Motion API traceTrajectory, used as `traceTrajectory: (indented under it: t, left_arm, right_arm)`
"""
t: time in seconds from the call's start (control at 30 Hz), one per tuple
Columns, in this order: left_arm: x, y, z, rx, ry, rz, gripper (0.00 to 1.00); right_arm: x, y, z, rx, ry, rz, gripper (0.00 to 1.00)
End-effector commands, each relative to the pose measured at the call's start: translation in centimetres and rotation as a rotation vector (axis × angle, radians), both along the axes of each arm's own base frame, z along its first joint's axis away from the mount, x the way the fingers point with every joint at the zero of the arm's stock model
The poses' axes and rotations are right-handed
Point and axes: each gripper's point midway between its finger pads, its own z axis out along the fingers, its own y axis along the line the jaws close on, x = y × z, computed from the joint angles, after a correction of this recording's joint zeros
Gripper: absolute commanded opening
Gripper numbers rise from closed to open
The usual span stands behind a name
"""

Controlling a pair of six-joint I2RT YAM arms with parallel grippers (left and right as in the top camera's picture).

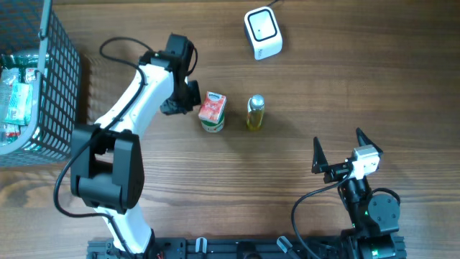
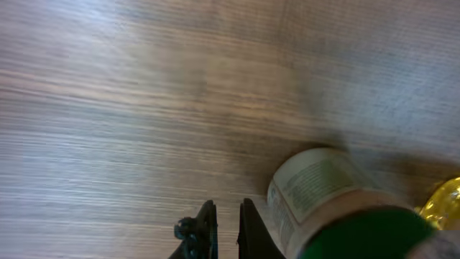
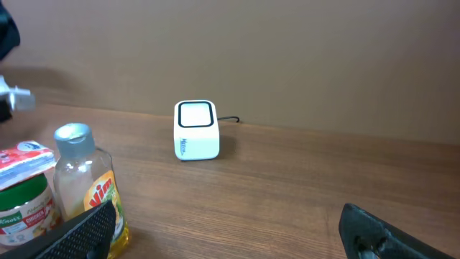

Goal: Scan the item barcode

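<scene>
- Wooden table [image 1: 359, 86], wire basket [image 1: 61, 79] at its left edge
- Left gripper [image 1: 188, 97], jaws pressed together, empty, just beside the green-lidded jar with a box on top at mid-table, probably lining up a grasp
- Right gripper [image 1: 336, 137] spread wide, idle
- White scanner [image 1: 262, 32] at far edge, window up for barcodes

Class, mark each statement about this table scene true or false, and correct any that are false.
1. The left pincer is shut and empty. True.
2. The small clear bottle of yellow liquid lies on its side. False: it stands upright.
3. The white box-shaped scanner sits on the wooden table, apart from the bottle. True.
4. The right pincer grips the green-lidded jar with the red-and-white box on top. False: it is open, empty and far from the jar.
</scene>
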Motion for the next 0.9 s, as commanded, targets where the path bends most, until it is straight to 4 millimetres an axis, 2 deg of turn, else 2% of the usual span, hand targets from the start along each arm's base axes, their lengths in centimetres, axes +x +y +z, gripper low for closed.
traceTrajectory:
  t: [0.0, 0.17, 0.63, 0.87]
  left_arm:
    - [-0.8, -1.6, -1.4, -0.094, 0.033, 0.007, 0.04]
    - [-1.0, -2.9, -1.5, -0.147, 0.036, -0.010, 0.04]
    - [-2.7, -7.1, -1.5, -0.145, 0.040, -0.120, 0.04]
    - [-2.4, -6.4, -1.6, -0.105, 0.026, -0.111, 0.04]
  right_arm:
    - [0.0, -0.3, 0.1, 0.003, -0.005, -0.013, 1.00]
    - [0.0, -0.3, 0.1, 0.003, -0.005, -0.013, 1.00]
    - [0.0, -0.3, 0.1, 0.003, -0.005, -0.013, 0.99]
    - [0.0, -0.3, 0.1, 0.002, -0.005, -0.013, 1.00]
